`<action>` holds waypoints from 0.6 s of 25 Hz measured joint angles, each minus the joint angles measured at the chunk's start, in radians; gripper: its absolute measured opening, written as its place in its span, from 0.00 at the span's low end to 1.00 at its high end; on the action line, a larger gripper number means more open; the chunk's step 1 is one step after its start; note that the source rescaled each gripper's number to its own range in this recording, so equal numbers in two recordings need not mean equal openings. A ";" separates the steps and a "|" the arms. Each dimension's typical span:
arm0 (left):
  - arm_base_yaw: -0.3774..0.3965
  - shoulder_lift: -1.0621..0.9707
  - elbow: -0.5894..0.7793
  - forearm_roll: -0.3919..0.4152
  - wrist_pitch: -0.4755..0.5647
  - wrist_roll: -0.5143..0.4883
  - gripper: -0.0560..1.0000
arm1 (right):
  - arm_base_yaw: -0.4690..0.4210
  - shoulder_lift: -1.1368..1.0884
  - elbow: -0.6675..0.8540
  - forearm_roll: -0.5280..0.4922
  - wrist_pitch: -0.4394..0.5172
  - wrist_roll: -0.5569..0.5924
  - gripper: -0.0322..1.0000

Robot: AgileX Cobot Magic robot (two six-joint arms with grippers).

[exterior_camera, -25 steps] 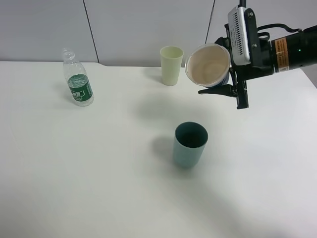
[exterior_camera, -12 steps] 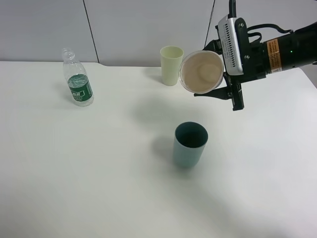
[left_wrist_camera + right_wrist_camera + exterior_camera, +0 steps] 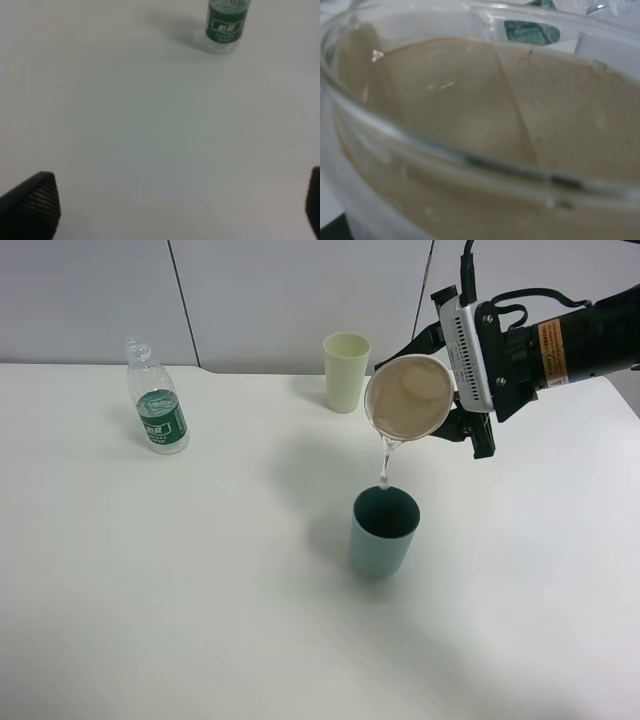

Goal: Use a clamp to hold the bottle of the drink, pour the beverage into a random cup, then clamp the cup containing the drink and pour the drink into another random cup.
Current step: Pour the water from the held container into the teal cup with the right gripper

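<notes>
The cup's beige inside fills the right wrist view and hides the jaws. From above, I see the right gripper pinching the cup on a near-level arm. The cup lies almost horizontal, its mouth tipped over the tumbler, and beverage streams in. The left gripper is spread.

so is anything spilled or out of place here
Nothing stands out. The tilted clear cup with pale beige inside sends a thin clear stream down toward the grey-teal plastic tumbler; no puddle shows on the white table.
</notes>
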 joint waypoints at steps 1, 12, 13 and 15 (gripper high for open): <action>0.000 0.000 0.000 0.000 0.000 0.000 1.00 | 0.000 0.000 0.000 0.000 0.002 -0.002 0.05; 0.000 0.000 0.000 0.000 0.000 0.000 1.00 | 0.003 0.000 0.000 0.000 0.012 -0.051 0.05; 0.000 0.000 0.000 0.000 0.000 0.000 1.00 | 0.003 0.000 0.000 0.000 0.013 -0.052 0.05; 0.000 0.000 0.000 0.000 0.000 0.000 1.00 | 0.003 0.000 0.000 0.000 0.013 -0.064 0.05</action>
